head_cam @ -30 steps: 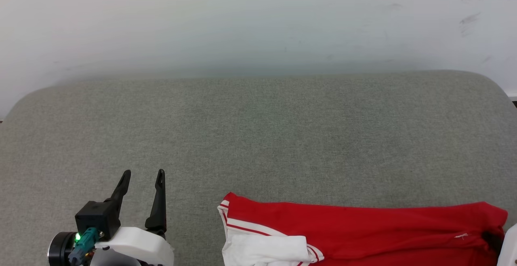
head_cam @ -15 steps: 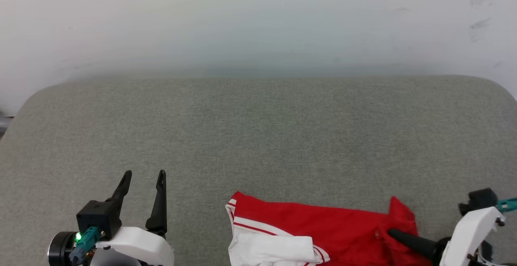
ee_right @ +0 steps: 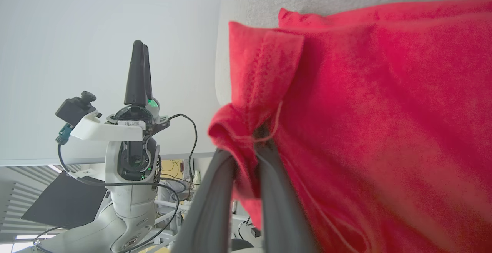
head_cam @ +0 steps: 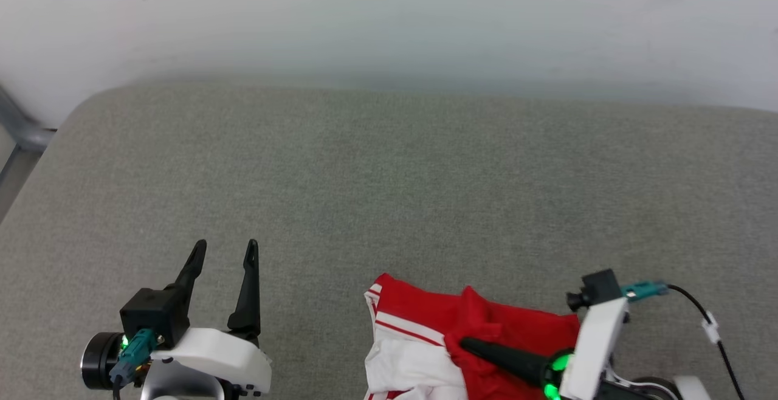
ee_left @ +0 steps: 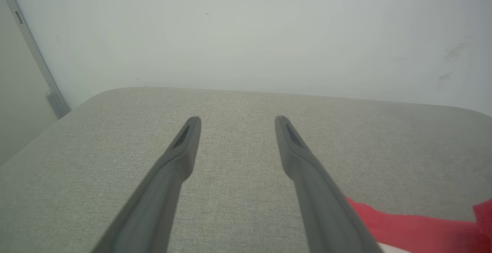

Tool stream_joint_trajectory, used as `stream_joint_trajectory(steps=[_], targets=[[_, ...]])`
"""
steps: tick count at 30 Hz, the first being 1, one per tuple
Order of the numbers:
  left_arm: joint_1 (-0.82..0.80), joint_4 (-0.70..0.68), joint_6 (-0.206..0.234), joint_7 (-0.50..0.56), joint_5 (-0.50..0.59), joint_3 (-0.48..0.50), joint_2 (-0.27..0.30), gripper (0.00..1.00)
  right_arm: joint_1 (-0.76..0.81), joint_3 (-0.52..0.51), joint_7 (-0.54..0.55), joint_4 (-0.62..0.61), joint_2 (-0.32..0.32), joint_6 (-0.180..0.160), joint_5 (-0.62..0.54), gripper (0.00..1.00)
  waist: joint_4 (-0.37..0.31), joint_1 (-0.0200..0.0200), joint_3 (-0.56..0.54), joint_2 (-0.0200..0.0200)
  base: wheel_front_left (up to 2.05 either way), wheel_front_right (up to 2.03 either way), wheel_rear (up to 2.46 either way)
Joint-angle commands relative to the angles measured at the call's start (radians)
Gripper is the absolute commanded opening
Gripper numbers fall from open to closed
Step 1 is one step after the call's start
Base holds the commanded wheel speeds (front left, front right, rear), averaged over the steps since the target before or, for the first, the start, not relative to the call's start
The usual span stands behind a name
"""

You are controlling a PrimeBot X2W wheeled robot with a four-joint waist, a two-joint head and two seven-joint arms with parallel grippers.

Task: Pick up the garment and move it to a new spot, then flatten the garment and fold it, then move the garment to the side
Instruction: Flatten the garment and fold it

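Head view: the right hand (head_cam: pixel 467 344) is clamped on the shirt's (head_cam: pixel 523 327) red edge. The left hand (head_cam: pixel 225 253), fingers apart, hovers well aside.

Left wrist view: the shirt (ee_left: pixel 407 226) lies beside that hand on the cushion (ee_left: pixel 230 199).

Right wrist view: the hem bunches in the pinch, so carry it low and level.

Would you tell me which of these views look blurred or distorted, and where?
Left wrist view: the dark-fingered left claw looks soft up close, and the red jersey shirt is blurred. Right wrist view: tilted wide-angle, fuzzy red cloth. Head view: sharp, evenly lit grey fabric cushion.
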Motion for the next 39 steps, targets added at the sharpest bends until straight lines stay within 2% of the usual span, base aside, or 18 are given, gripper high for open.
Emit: stream_joint_trajectory(steps=[1,7,14,15,16,17,23,28,33,37,39], targets=[[-0.017,0.001,-0.005,-0.007,0.001,0.0,-0.005,1.0,-0.028,0.04,-0.023,0.01,0.003,-0.001,0.006,0.0,0.019,0.0,0.028,0.0,0.0,0.0,0.0],[-0.053,0.021,-0.02,-0.028,-0.002,-0.003,-0.028,1.0,-0.109,0.177,-0.13,0.064,0.003,-0.001,0.041,0.0,0.047,0.0,0.096,0.0,0.0,0.0,0.0],[-0.082,0.054,-0.04,-0.053,-0.006,-0.004,-0.054,1.0,-0.15,0.246,-0.21,0.16,0.003,-0.001,0.015,0.0,0.059,0.0,0.135,0.0,0.0,0.0,0.0],[-0.084,0.06,-0.041,-0.055,-0.007,-0.004,-0.055,1.0,-0.151,0.253,-0.217,0.167,0.003,-0.001,0.017,0.18,0.058,0.0,0.135,0.0,0.0,0.0,0.0],[-0.085,0.066,-0.043,-0.058,-0.009,-0.003,-0.057,1.0,-0.155,0.258,-0.228,0.172,0.003,-0.001,0.015,0.47,0.056,0.0,0.134,0.0,0.0,0.0,0.0],[-0.086,0.07,-0.043,-0.061,-0.009,-0.002,-0.057,1.0,-0.161,0.264,-0.239,0.17,0.003,-0.001,0.012,1.0,0.053,0.0,0.132,0.0,0.0,0.0,0.0],[-0.081,0.088,-0.046,-0.06,-0.01,-0.003,-0.048,1.0,-0.176,0.29,-0.299,0.092,-0.02,-0.001,0.003,1.0,0.028,0.0,0.099,0.0,0.0,0.0,0.0],[-0.066,0.088,-0.042,-0.055,-0.012,-0.003,-0.04,1.0,-0.188,0.318,-0.409,-0.024,-0.077,-0.001,-0.082,1.0,0.0,0.0,0.065,0.0,0.0,0.0,0.0],[-0.05,0.083,-0.035,-0.056,-0.013,-0.001,-0.033,1.0,-0.175,0.243,-0.603,-0.026,-0.114,-0.001,-0.266,1.0,-0.033,0.0,0.037,0.0,0.0,0.0,0.0],[-0.046,0.081,-0.029,-0.061,-0.011,0.003,-0.029,1.0,-0.16,0.12,-0.735,0.002,-0.134,-0.001,-0.474,1.0,-0.056,0.0,0.025,0.0,0.0,0.0,0.0],[-0.044,0.081,-0.017,-0.069,0.001,0.011,-0.025,1.0,-0.147,0.052,-0.784,-0.002,-0.116,-0.001,-0.558,1.0,-0.066,0.0,0.02,0.0,0.0,0.0,0.0]])
